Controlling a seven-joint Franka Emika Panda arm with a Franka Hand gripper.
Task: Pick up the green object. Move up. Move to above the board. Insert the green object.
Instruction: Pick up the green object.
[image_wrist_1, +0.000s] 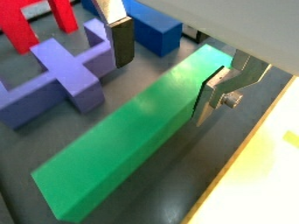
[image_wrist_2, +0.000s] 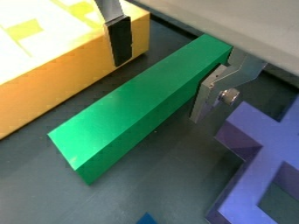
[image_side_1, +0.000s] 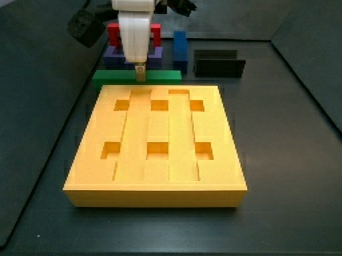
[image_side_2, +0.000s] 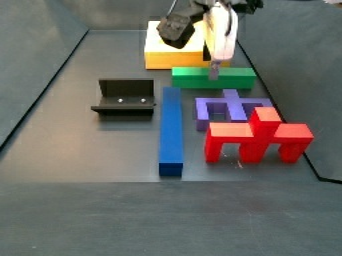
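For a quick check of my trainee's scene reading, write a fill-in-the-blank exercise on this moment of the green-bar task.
1. The gripper straddles the green object with its fingers ____ , one on each long side.
2. The green object lies flat on the floor between the board and the ____ block.
3. The board has ____ square holes.
4. The long bar lying beside the fixture is ____ .

Missing words: open; purple; six; blue
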